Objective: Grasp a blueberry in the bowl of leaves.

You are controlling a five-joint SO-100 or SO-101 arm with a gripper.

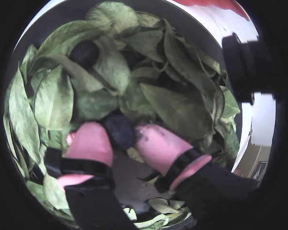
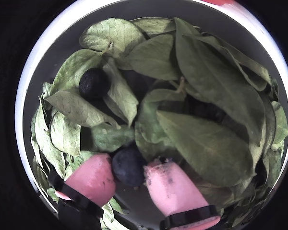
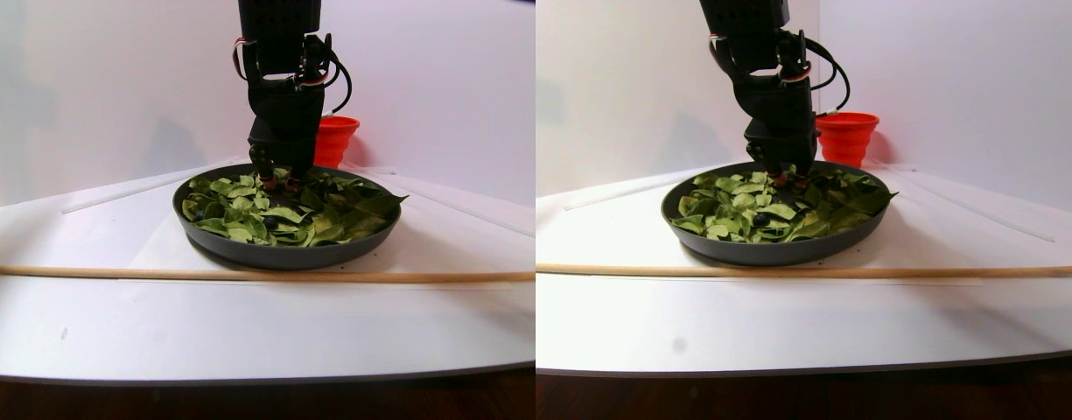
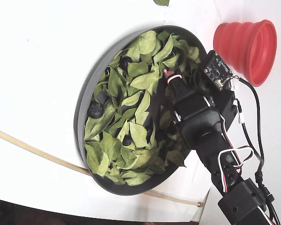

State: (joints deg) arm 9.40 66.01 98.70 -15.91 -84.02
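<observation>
In both wrist views the end effector [image 2: 129, 175] reached down into the bowl of leaves [image 4: 84, 101], its pink fingertips [image 1: 91, 143] pressed against either side of the blueberry [image 2: 128, 165], clamping it just above the grey bowl floor. A second berry [image 2: 94, 83] lay on the leaves further in. The bowl sat on the white table [image 4: 37, 56], near a red cup [image 4: 246, 42].

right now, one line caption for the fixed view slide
Claw lowered into the bowl of leaves, red cup beside the bowl.
</observation>
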